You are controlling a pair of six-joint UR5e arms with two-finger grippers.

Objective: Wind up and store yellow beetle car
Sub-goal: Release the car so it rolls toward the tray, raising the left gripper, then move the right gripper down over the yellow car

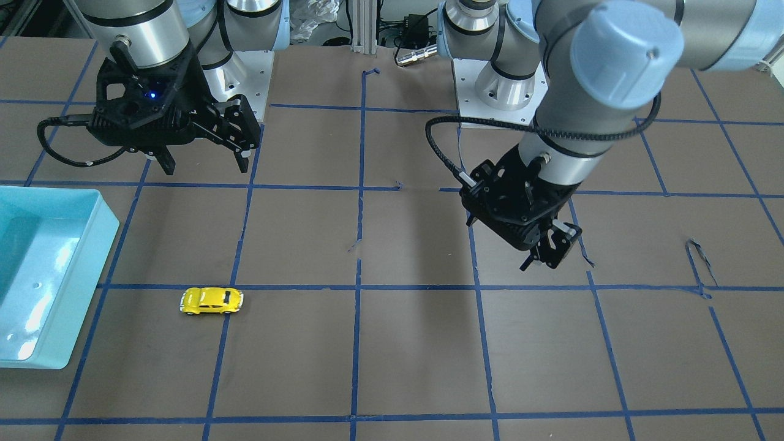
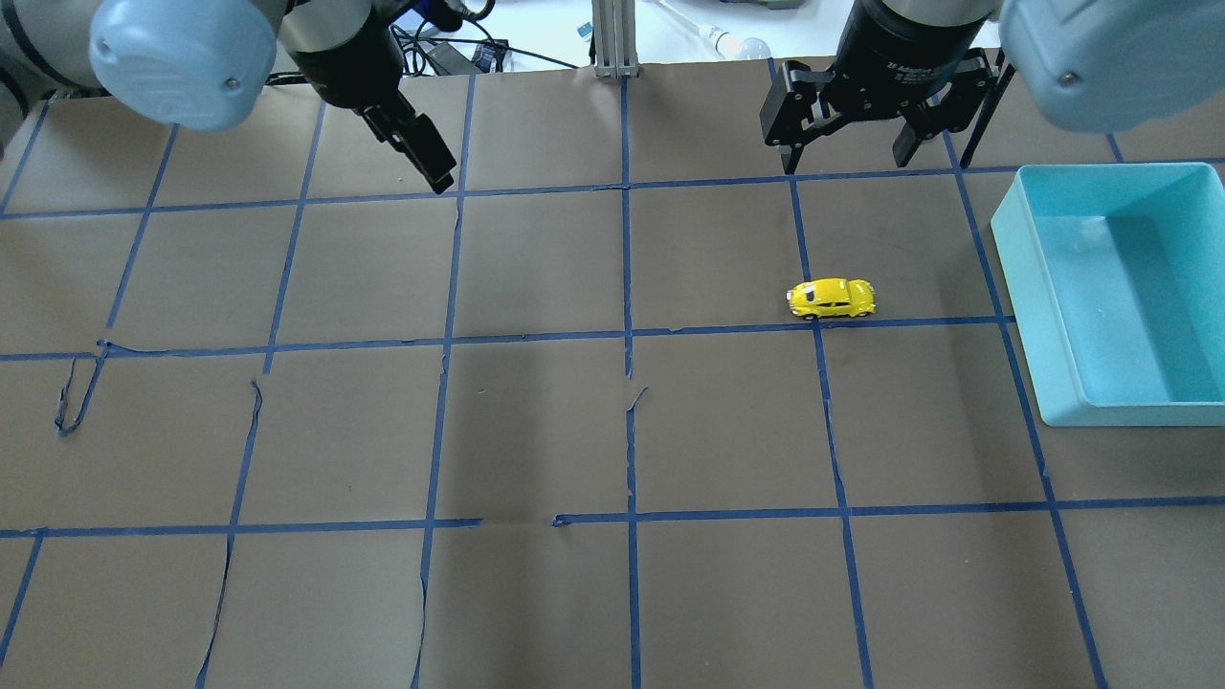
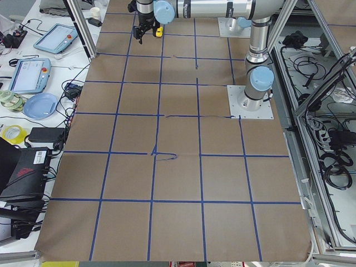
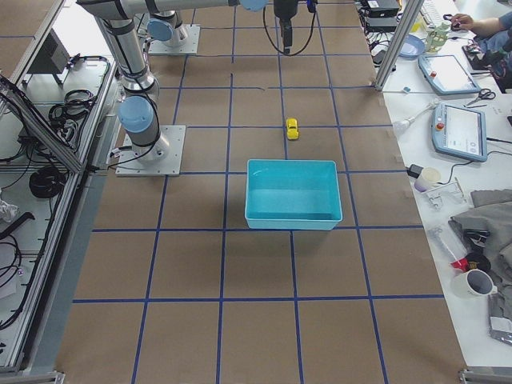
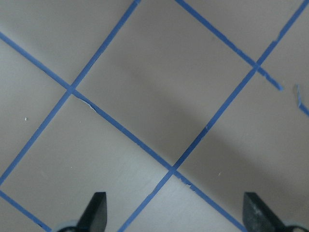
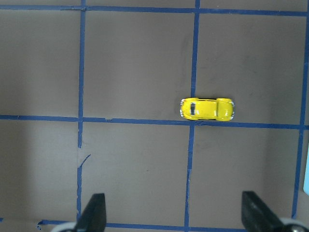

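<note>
The yellow beetle car (image 1: 211, 300) stands on its wheels on the brown table, just beside a blue tape line; it also shows in the overhead view (image 2: 832, 298), the exterior right view (image 4: 292, 128) and the right wrist view (image 6: 207, 108). My right gripper (image 2: 847, 153) is open and empty, raised above the table on the robot's side of the car (image 1: 205, 160). Its fingertips (image 6: 94, 215) frame the bottom of the right wrist view. My left gripper (image 2: 438, 177) is open and empty, far off over the other half of the table (image 1: 551, 252), (image 5: 176, 215).
A teal open bin (image 2: 1129, 306) sits on the table on my right, beyond the car; it also shows in the front-facing view (image 1: 92, 288) and the exterior right view (image 4: 292, 196). Blue tape lines grid the table, with some loose, peeling ends (image 2: 72, 402).
</note>
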